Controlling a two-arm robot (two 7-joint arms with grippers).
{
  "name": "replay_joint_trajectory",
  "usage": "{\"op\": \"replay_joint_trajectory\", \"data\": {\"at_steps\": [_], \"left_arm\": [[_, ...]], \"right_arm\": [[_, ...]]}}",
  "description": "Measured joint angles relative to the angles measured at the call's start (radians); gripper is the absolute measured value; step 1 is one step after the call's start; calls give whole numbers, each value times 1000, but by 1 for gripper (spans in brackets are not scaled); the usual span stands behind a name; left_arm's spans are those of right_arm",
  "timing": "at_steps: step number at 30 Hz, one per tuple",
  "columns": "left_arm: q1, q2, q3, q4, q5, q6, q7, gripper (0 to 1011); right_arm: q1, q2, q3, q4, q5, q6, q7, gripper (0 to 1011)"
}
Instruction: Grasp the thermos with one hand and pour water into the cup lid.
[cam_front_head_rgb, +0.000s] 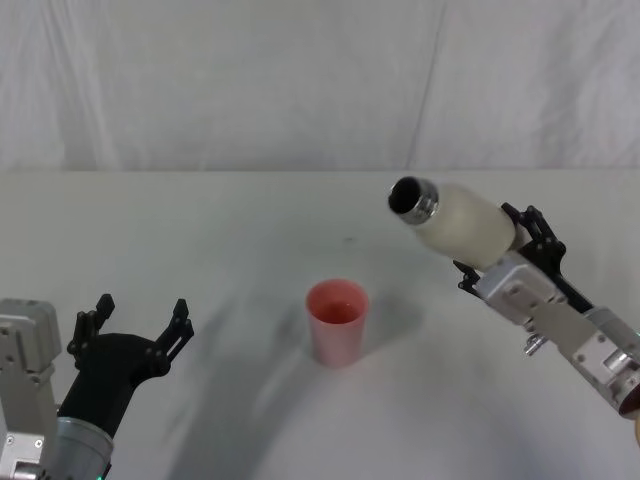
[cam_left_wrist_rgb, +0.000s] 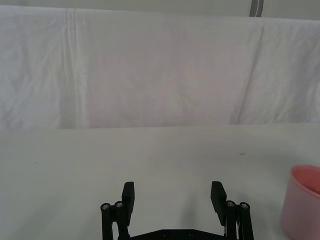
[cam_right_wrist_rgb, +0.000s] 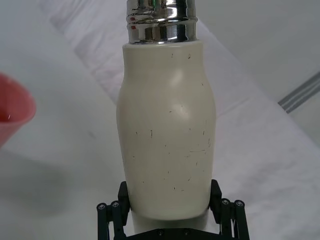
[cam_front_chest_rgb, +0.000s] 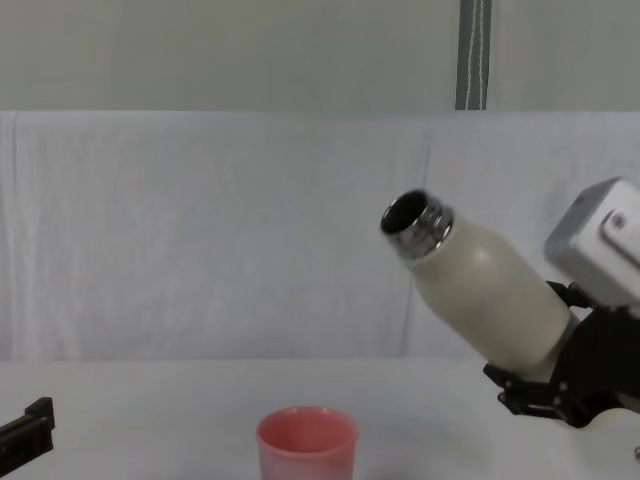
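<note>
The cream-white thermos (cam_front_head_rgb: 462, 225) hangs in the air at the right, tilted with its open steel neck (cam_front_head_rgb: 412, 198) pointing left and slightly up. My right gripper (cam_front_head_rgb: 505, 250) is shut on its lower body; the wrist view shows the thermos (cam_right_wrist_rgb: 167, 130) between the fingers (cam_right_wrist_rgb: 125, 197). From the chest view the thermos (cam_front_chest_rgb: 480, 290) leans up to the left, above and right of the cup lid (cam_front_chest_rgb: 306, 441). The pink cup lid (cam_front_head_rgb: 337, 320) stands upright mid-table, left of and below the neck. My left gripper (cam_front_head_rgb: 138, 325) rests open at the near left, holding nothing.
The white table (cam_front_head_rgb: 200, 230) is backed by a white cloth wall (cam_front_head_rgb: 300, 80). The cup lid (cam_left_wrist_rgb: 301, 207) shows at the edge of the left wrist view, beside my open left gripper (cam_left_wrist_rgb: 172, 197).
</note>
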Motion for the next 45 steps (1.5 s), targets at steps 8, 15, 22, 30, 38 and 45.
{"op": "replay_joint_trajectory", "data": {"at_steps": [8, 15, 22, 30, 38, 45], "left_arm": [[0, 0, 0, 0, 0, 0, 0, 1001], [0, 0, 0, 0, 0, 0, 0, 1001], [0, 0, 0, 0, 0, 0, 0, 1001], [0, 0, 0, 0, 0, 0, 0, 1001], [0, 0, 0, 0, 0, 0, 0, 1001], [0, 0, 0, 0, 0, 0, 0, 1001]], "right_arm": [[-16, -36, 56, 8, 160, -35, 36, 957], [-28, -52, 81, 11, 249, -48, 56, 957], [-48, -60, 96, -1, 310, -51, 67, 957], [-72, -65, 111, -21, 361, -42, 70, 957], [-85, -66, 116, -31, 381, -31, 70, 957], [-91, -69, 119, -37, 404, -21, 70, 957]]}}
